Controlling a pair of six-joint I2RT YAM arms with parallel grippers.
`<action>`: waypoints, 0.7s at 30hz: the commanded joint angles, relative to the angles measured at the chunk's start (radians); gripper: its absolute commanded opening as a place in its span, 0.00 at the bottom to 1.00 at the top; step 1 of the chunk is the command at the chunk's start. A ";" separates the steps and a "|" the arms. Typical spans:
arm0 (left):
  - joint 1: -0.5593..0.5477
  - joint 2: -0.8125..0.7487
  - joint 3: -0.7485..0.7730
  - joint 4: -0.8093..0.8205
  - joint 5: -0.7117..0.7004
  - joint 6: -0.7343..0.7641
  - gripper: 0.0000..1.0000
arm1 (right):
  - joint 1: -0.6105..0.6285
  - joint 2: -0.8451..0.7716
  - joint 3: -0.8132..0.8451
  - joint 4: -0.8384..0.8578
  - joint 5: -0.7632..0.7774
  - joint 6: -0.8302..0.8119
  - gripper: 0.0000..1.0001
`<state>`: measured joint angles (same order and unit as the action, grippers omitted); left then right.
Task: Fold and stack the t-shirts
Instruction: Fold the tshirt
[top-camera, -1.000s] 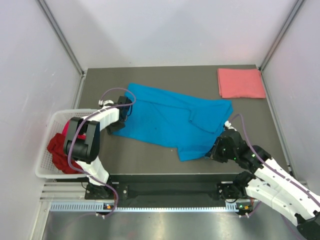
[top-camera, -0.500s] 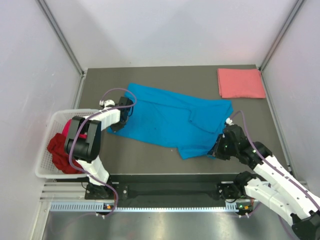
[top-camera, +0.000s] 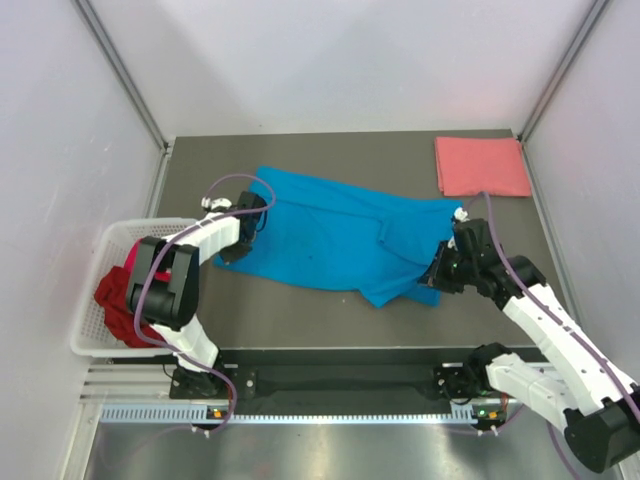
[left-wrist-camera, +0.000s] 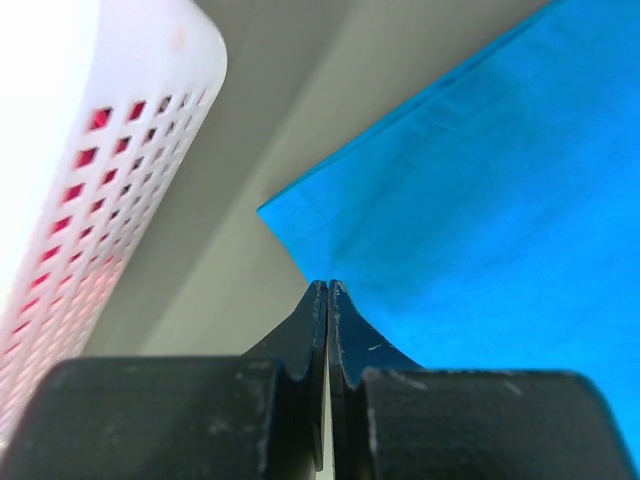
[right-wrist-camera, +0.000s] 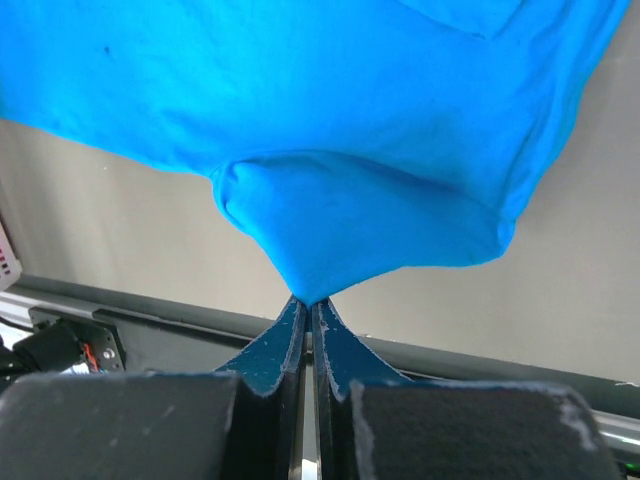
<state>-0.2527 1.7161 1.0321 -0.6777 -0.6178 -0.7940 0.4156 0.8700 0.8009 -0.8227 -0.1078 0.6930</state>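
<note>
Pinching blue t-shirt (top-camera: 330, 235): right gripper (right-wrist-camera: 306, 300).

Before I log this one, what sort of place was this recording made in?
Probably a lab test cell for robot laundry folding: plain white walls enclose a dark table with a blue t-shirt spread out, a folded pink t-shirt and a white basket alongside.

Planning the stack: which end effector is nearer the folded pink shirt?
Right. The right end effector, gripping the blue shirt, is just nearer the bases than the pink shirt; the left end effector is far off at the blue shirt's left edge.
</note>
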 joint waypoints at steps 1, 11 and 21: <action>-0.010 -0.059 0.066 -0.025 -0.017 0.052 0.00 | -0.029 0.026 0.061 0.028 -0.033 -0.053 0.00; -0.010 -0.056 0.028 0.012 0.139 0.043 0.52 | -0.078 0.046 0.069 0.028 -0.073 -0.085 0.00; -0.005 -0.070 -0.059 0.050 0.222 -0.036 0.59 | -0.130 0.020 0.038 0.005 -0.115 -0.118 0.00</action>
<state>-0.2623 1.6806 1.0042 -0.6624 -0.4484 -0.7784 0.3088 0.9150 0.8322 -0.8215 -0.1974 0.6025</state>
